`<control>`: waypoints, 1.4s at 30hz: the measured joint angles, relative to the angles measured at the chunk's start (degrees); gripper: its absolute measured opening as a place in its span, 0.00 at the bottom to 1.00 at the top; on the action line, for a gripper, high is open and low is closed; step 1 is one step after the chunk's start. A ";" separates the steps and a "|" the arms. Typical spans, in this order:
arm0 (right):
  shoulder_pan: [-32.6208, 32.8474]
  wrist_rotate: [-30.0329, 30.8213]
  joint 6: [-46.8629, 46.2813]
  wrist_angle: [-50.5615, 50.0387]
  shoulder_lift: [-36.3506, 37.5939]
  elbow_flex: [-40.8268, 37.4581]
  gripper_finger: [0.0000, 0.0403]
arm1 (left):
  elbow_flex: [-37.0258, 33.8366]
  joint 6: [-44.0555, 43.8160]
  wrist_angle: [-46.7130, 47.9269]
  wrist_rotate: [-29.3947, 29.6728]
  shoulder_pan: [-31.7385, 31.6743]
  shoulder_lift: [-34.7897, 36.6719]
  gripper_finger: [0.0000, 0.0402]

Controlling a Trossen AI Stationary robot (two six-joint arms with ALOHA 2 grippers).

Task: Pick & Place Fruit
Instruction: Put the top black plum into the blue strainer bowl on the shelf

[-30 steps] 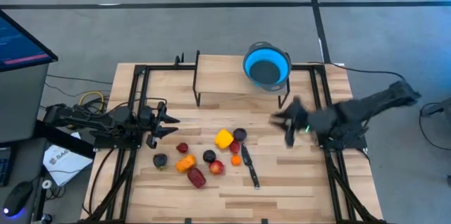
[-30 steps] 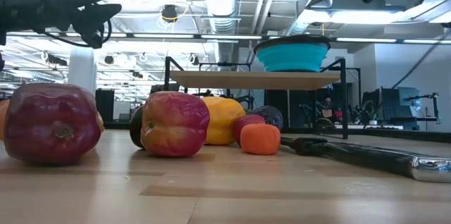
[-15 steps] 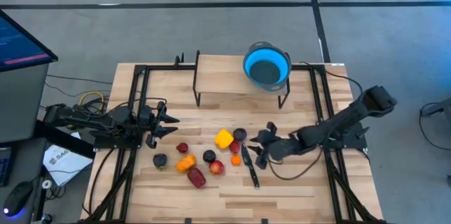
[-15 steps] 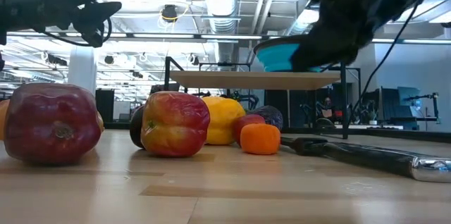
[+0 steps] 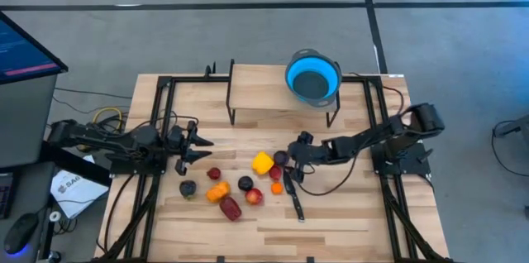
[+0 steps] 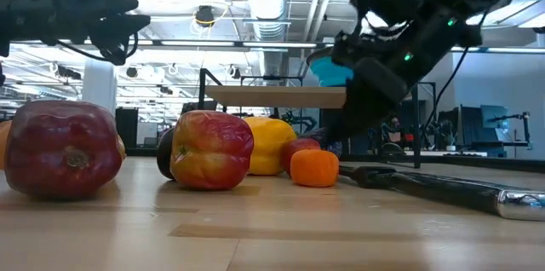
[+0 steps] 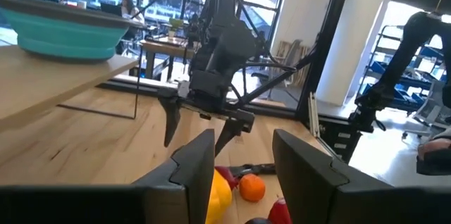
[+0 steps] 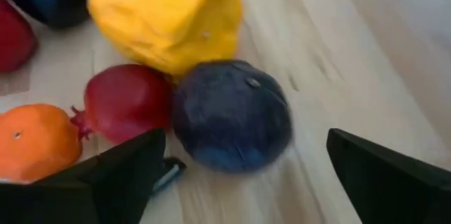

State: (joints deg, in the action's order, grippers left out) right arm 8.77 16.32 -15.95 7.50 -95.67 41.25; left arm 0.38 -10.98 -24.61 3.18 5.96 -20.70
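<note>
Fruit, small rounded toy pieces [image 5: 263,162], all lie mid-table; round blue bowl [image 5: 313,77] empty. Right tool [image 5: 296,149], wide open, empty, frames dark purple fruit [image 8: 232,115]; left tool [image 5: 192,142] closed, empty.

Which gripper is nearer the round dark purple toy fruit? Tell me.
Right. The right gripper hovers beside the round dark purple toy fruit, fingers spread; the left gripper waits across the fruit cluster.

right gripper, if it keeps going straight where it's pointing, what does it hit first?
Most likely the dark purple fruit: it sits centred between the open right gripper fingers in the right wrist view, with the yellow fruit just behind it. Remaining depth is hard to judge.
</note>
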 joint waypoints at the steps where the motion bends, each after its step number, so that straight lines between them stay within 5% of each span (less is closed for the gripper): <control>1: -0.48 -0.69 0.80 2.17 -1.20 0.00 0.97 | 0.00 0.00 -0.05 0.00 -0.01 -0.30 0.35; 6: -2.48 -3.22 3.07 6.20 -4.54 0.02 0.89 | 0.00 0.00 -0.49 0.00 -0.02 -0.80 0.35; 14: -2.79 -5.10 2.40 6.24 -4.20 -0.11 0.60 | 0.00 2.24 -3.27 0.55 -0.02 -0.80 0.35; 19: -0.93 -12.55 -4.75 12.40 0.47 -2.09 0.53 | 1.30 8.91 -9.21 0.25 0.90 -5.21 0.35; 26: 2.31 -21.08 -15.90 30.51 1.26 -3.43 0.58 | 11.88 18.16 -9.38 0.43 2.40 -27.92 0.35; 29: 3.28 -22.02 -18.42 31.42 -0.14 -3.04 0.58 | 17.55 19.91 -9.38 -4.00 2.10 -39.32 0.39; 35: 4.61 -22.29 -17.83 30.89 -4.20 0.65 0.57 | 28.39 20.18 -9.35 -15.01 2.14 -58.30 0.60; 42: 5.79 -22.40 -16.57 31.69 -9.00 3.75 0.57 | 36.51 25.75 -9.51 -17.18 4.07 -68.07 0.85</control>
State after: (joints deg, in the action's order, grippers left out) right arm 14.56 -6.09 -32.52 39.19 -104.67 45.01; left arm 36.89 14.77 -34.12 -14.00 10.02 -88.77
